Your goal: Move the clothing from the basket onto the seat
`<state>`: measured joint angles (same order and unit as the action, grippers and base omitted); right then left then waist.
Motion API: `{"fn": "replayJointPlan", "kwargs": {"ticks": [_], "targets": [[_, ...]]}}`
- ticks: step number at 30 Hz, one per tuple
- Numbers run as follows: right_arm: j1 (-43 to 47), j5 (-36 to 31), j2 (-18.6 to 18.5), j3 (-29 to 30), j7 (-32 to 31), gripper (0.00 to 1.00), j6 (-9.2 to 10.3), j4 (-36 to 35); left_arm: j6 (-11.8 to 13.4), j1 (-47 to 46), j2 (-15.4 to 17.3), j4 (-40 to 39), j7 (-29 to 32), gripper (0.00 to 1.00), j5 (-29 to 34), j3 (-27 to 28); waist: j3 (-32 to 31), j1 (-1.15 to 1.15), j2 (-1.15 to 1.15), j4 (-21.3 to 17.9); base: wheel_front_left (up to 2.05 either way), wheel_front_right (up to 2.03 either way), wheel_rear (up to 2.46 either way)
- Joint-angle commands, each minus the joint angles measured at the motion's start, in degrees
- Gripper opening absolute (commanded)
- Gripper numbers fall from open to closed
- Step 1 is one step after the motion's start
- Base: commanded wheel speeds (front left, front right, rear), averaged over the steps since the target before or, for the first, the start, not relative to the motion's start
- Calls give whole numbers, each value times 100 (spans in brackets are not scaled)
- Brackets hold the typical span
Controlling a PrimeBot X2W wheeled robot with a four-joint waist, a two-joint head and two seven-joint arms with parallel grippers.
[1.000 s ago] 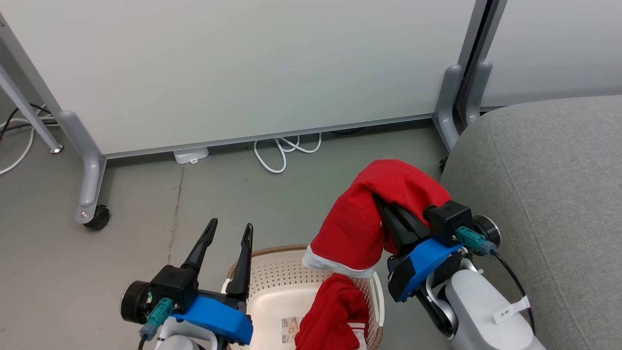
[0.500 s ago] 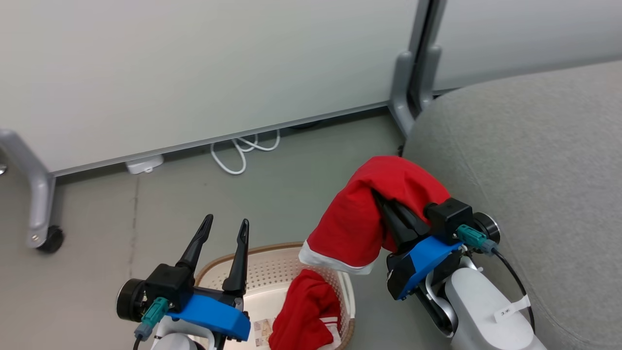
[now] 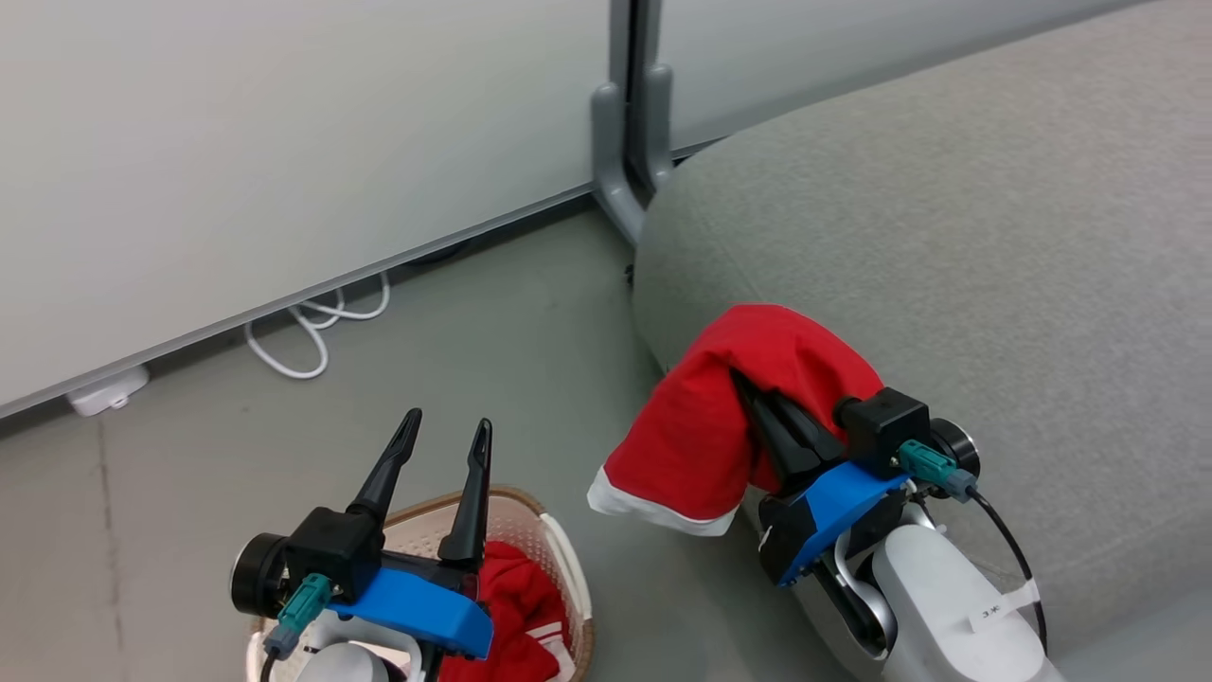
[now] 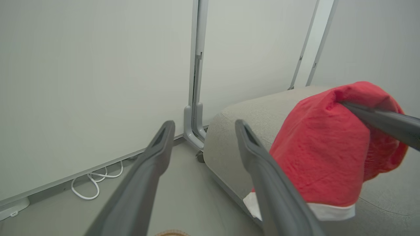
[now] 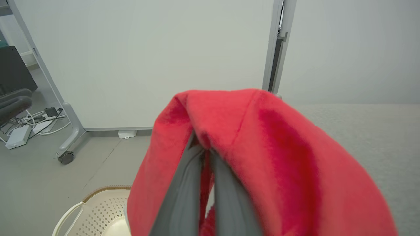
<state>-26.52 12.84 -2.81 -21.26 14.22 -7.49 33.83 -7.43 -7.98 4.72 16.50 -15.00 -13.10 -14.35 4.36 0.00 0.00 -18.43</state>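
My right gripper is shut on a piece of the clothing, a bright red garment with a white band. The garment drapes over the fingers and hangs at the left edge of the light grey seat. The right wrist view shows the red cloth wrapped over my shut fingers. My left gripper stands open and holds nothing, above the cream basket. A second red garment lies in that basket. In the left wrist view the open left gripper points toward the seat and the hanging garment.
White partition panels stand behind, joined at a grey post with feet at the seat's corner. A white cable and a power strip lie on the grey floor along the wall. A castered panel foot stands left of the basket.
The head camera has swung right, so the basket and the wall slid left and the seat grew. The right gripper with the garment now sits at the seat's edge; both grips are unchanged.
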Motion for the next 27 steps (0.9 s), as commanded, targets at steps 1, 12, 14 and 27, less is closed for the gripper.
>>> {"fn": "replayJointPlan", "kwargs": {"ticks": [1,12,14,27], "targets": [[81,-8,-15,41,33,0,-1,-16,-5,-43,19,-17,-28,100,-10,-1,26,0,0,-256,0,0,0],[201,-9,-13,137,54,0,-1,-42,-5,-47,51,17,-28,100,-29,-37,55,0,0,-625,0,0,0],[194,4,-13,152,57,0,-1,-34,-5,-30,51,30,-28,100,-34,-47,41,0,0,-649,0,0,0],[-124,-88,-12,440,-73,0,-1,29,-6,-149,140,-51,-28,100,30,-171,272,0,0,-550,0,0,0]]}}
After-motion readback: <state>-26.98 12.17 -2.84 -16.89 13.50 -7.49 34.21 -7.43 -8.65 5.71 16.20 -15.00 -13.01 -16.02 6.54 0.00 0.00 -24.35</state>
